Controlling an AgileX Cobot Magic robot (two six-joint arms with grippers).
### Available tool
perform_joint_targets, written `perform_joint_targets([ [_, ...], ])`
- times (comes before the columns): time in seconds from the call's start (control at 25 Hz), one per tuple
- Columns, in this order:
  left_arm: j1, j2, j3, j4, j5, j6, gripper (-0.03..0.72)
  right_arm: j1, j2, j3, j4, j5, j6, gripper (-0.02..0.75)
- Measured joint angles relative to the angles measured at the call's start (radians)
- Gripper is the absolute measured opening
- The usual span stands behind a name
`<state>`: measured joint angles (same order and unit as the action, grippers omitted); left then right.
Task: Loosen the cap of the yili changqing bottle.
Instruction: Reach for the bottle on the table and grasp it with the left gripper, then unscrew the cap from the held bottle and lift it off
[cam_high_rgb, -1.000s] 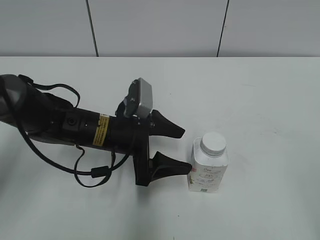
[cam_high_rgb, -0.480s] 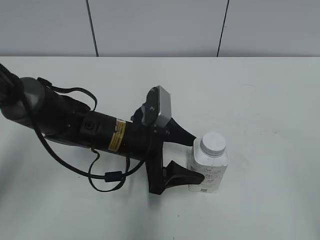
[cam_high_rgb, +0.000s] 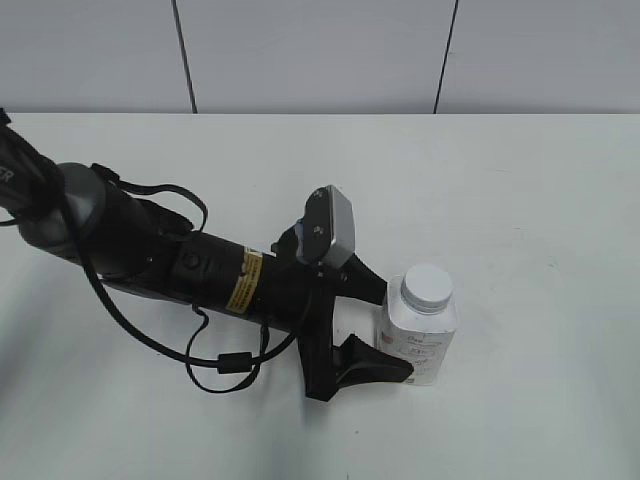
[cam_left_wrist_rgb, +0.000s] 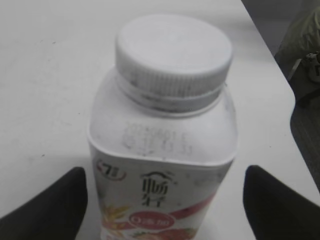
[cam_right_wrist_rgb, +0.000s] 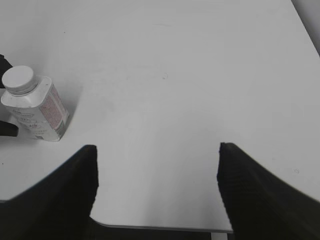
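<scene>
**Straddling the white bottle with the left gripper**

Reaching low over the white table (cam_high_rgb: 520, 200), the black left gripper (cam_high_rgb: 385, 325) has its two dark fingers (cam_high_rgb: 375, 365) spread wide, one on each side of the small white squarish plastic yili changqing bottle (cam_high_rgb: 418, 340). The jaws are parted and hold nothing; the exterior view shows the near finger's tip right beside the bottle's lower body, but whether it touches cannot be told. In the left wrist view the bottle (cam_left_wrist_rgb: 162, 165) fills the space straight ahead of the gripper, between the two black fingertips (cam_left_wrist_rgb: 50, 205) at the bottom corners, with a gap visible on each side of the printed label.

The bottle stands upright on the table. Its round white ribbed screw cap (cam_high_rgb: 427, 287) sits on the wide neck, above and just beyond the gripper's fingers. From the wrist camera the cap (cam_left_wrist_rgb: 174, 55) is seen flat-topped with its ribbed rim facing the gripper, and a printed date code lies on the shoulder below it. The label carries dark characters and a red mark.

The right gripper (cam_right_wrist_rgb: 155, 185) hangs well apart from the bottle, its two dark fingers (cam_right_wrist_rgb: 65, 190) spread open and empty over bare table. From it the bottle (cam_right_wrist_rgb: 35, 105) lies ahead and far to the left, cap (cam_right_wrist_rgb: 18, 78) on top.
</scene>
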<state>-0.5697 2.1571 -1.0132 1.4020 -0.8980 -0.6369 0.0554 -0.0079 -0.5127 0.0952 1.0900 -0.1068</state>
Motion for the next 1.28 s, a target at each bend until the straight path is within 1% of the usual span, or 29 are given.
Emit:
perform_joint_targets([
  [0.12,0.0,0.0,0.0,-0.008,0.0,-0.002,0.552,0.0,0.0,0.0,0.0,0.0,0.0,0.587],
  [0.2,0.0,0.0,0.0,-0.018,-0.005,-0.002,0.504,0.0,0.0,0.0,0.0,0.0,0.0,0.587],
  [0.28,0.0,0.0,-0.001,-0.023,-0.007,-0.003,0.438,0.0,0.0,0.0,0.0,0.0,0.0,0.587],
  [0.36,0.0,0.001,-0.001,-0.023,-0.007,-0.003,0.396,0.0,0.0,0.0,0.0,0.0,0.0,0.587],
  [1.28,0.0,0.001,-0.001,-0.023,-0.007,-0.003,0.394,0.0,0.0,0.0,0.0,0.0,0.0,0.587],
])
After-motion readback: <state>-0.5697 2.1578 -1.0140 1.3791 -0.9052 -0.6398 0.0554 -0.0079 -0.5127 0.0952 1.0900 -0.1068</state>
